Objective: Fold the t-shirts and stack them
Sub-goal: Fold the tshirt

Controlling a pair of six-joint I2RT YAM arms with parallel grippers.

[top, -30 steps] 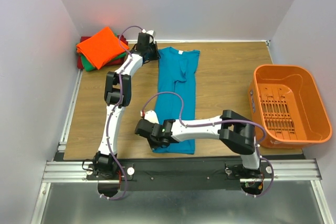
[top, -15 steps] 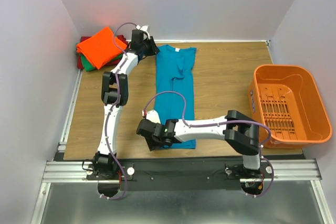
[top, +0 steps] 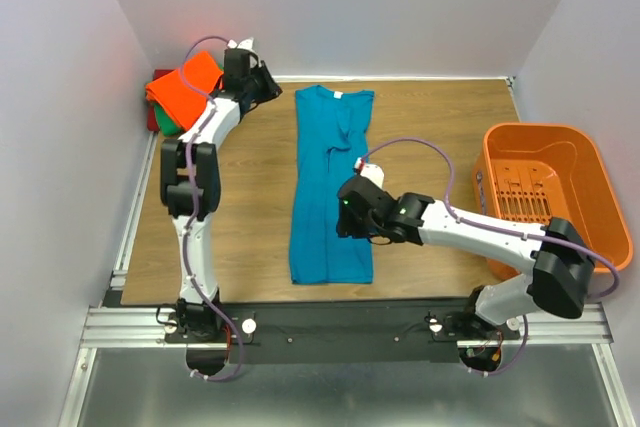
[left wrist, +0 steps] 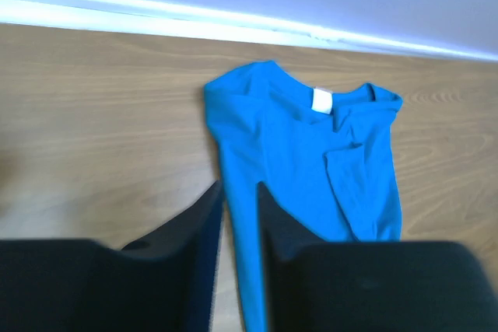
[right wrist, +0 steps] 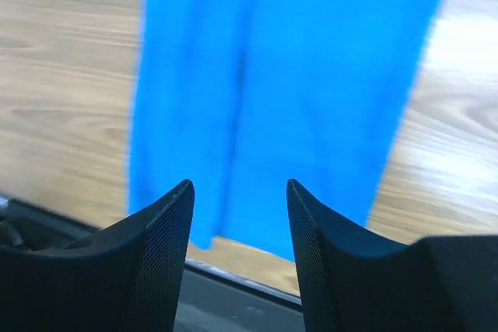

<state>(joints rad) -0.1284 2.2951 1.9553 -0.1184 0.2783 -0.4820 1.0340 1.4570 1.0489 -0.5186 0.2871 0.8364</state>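
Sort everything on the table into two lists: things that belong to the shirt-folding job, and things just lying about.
Belongs to the job: teal t-shirt; folded orange t-shirt; folded shirts under it.
Just lying about: orange basket.

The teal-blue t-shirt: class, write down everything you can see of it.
The teal-blue t-shirt is soft, plain cloth, folded lengthwise into a long narrow strip. It lies flat on the wooden table, collar and white label at the far end, hem at the near edge. The open right gripper hangs above it, gripping nothing.
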